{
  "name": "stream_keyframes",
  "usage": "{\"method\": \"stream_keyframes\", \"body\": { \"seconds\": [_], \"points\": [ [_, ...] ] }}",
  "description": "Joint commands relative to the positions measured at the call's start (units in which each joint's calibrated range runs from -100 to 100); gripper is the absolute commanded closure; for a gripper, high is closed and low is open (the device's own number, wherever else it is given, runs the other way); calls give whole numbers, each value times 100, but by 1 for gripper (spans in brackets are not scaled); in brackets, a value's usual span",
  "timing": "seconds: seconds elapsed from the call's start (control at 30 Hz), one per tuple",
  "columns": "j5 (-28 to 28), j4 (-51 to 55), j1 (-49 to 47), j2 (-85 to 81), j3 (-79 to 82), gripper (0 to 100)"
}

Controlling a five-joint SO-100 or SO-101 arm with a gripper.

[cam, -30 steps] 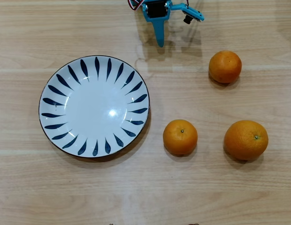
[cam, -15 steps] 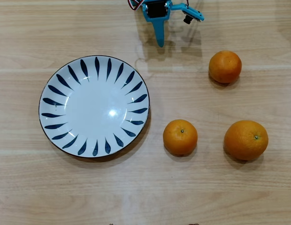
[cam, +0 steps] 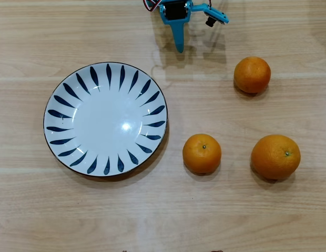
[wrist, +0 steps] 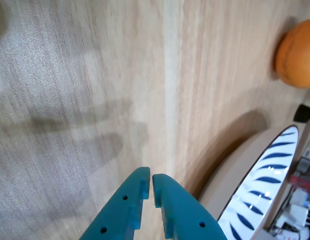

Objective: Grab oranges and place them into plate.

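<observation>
Three oranges lie on the wooden table in the overhead view: one at the upper right (cam: 252, 74), one in the middle (cam: 202, 153), and a larger one at the right (cam: 275, 156). The white plate (cam: 63, 89) with dark blue leaf strokes sits empty at the left. My blue gripper (cam: 179, 48) is at the top edge, shut and holding nothing, apart from every orange. In the wrist view the gripper (wrist: 149, 176) has its tips together over bare wood, with the plate (wrist: 260, 187) at the lower right and one orange (wrist: 297, 54) at the upper right edge.
The wooden table (cam: 163, 220) spreads around the plate and fruit. Some cables and parts (wrist: 300, 210) show at the wrist view's lower right corner.
</observation>
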Motion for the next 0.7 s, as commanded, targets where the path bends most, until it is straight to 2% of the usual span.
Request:
{"method": "stream_keyframes", "body": {
  "seconds": [0.0, 0.47, 0.67],
  "points": [
    [-1, 9, 8, -59, 13, 98],
    [-1, 9, 80, -51, -50, 98],
    [-1, 112, 0, 499, -1263, 98]
  ]
}}
